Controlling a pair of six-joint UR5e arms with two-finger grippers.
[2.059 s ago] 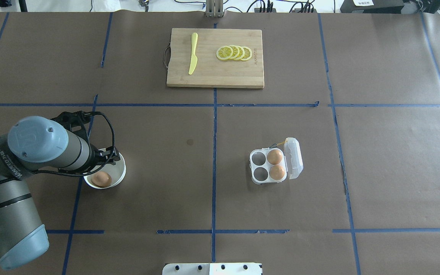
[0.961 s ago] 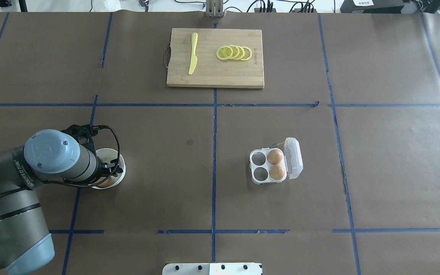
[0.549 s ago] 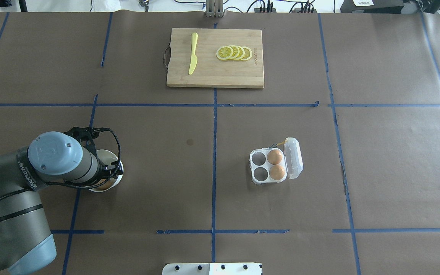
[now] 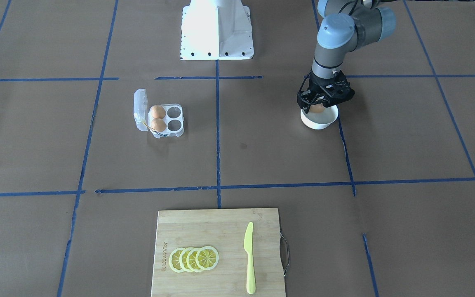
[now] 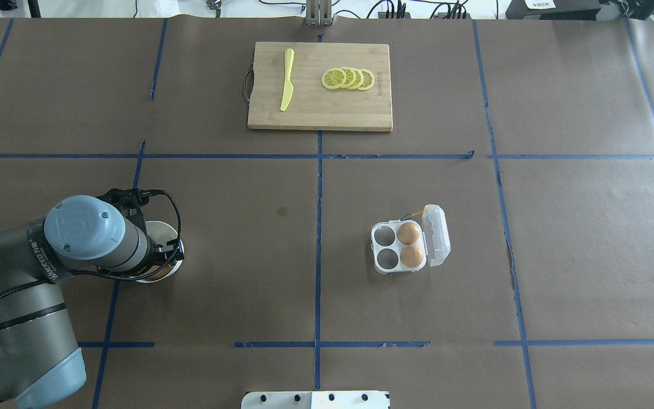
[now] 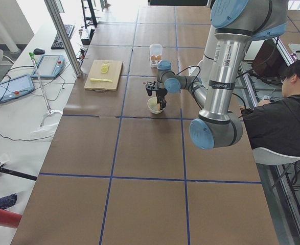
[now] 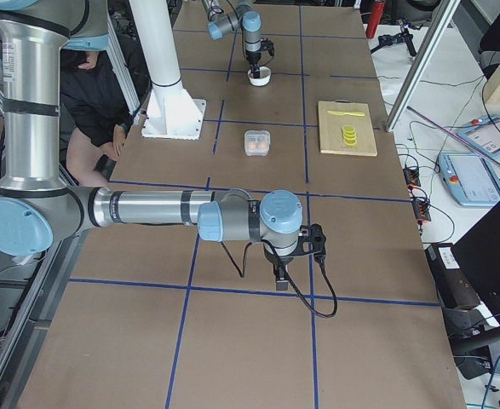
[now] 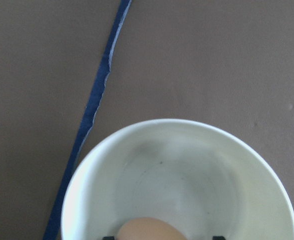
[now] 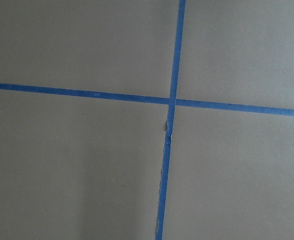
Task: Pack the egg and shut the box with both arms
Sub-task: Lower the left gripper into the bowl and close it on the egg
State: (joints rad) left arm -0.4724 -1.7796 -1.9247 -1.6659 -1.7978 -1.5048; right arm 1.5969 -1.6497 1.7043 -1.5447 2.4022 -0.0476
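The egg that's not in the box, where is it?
In the front-facing view, the egg sits in the white bowl on the view's right, just under the left tool, well away from the box.

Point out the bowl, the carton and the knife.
bowl (image 4: 319,123): front-facing view, on its bare outer wall.
carton (image 5: 385,259): overhead view, in an empty cell.
knife (image 5: 287,79): overhead view, at mid-length.

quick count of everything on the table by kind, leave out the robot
eggs: 3
lemon slices: 4
knife: 1
cutting board: 1
bowl: 1
box: 1
total: 11
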